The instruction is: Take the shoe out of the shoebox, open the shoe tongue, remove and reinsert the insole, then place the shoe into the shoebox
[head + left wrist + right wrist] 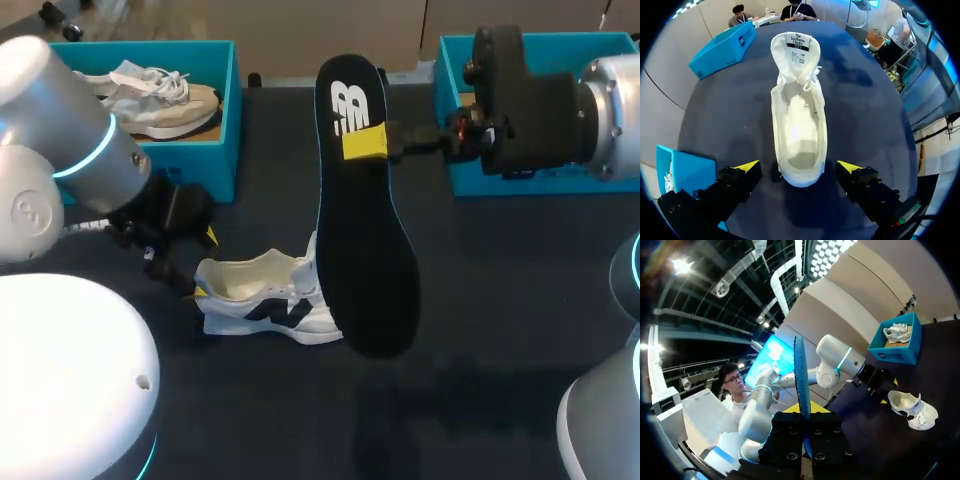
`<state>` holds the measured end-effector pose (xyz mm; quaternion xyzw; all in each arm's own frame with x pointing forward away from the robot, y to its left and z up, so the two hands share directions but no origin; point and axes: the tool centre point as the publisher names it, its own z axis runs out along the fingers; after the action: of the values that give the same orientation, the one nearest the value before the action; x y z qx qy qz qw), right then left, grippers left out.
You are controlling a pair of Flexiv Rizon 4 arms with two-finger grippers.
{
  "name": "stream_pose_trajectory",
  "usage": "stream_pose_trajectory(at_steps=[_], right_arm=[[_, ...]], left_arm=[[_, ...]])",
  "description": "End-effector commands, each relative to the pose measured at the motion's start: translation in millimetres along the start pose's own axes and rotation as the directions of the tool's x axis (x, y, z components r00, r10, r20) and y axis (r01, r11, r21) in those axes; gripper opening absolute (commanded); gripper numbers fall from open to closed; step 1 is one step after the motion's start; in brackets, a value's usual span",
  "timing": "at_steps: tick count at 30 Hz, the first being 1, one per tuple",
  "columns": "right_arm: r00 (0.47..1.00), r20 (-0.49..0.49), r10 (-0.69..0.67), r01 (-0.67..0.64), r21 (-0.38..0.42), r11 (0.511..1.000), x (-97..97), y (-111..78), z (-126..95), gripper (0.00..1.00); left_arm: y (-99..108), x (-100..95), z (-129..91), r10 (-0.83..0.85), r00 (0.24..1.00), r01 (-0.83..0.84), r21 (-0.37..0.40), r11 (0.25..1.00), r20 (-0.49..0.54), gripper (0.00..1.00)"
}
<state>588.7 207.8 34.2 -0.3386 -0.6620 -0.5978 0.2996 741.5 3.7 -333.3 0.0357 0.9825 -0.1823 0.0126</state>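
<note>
Black insole (365, 230) pinched in the right end effector (366, 143); left end effector (799, 167) spread wide astride the white sneaker (797, 125), not touching

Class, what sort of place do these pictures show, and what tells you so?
Probably a robot lab bench: the right end effector pinches a black insole over a dark table, the left end effector straddles a white shoe, and a blue shoebox stands behind.
</note>
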Motion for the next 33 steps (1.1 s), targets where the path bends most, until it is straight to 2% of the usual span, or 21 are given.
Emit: stream_pose_trajectory(at_steps=[1, 5, 33], right_arm=[[1.0, 0.004, 0.002, -0.002, -0.008, 1.0, 2.9, -2.8, 3.9, 0.0], [1.0, 0.004, 0.002, -0.002, -0.008, 1.0, 2.9, -2.8, 3.9, 0.0], [1.0, 0.004, 0.002, -0.002, -0.008, 1.0, 2.9, -2.8, 3.9, 0.0]], left_arm=[[-5.7, 4.4, -8.3, -0.004, 1.0, 0.003, -0.116, 0.993, -0.007, 1.0], [-8.0, 8.1, -14.7, -0.022, 1.0, 0.021, -0.174, 0.985, -0.003, 1.0], [-8.0, 8.1, -14.7, -0.022, 1.0, 0.021, -0.174, 0.985, -0.003, 1.0]])
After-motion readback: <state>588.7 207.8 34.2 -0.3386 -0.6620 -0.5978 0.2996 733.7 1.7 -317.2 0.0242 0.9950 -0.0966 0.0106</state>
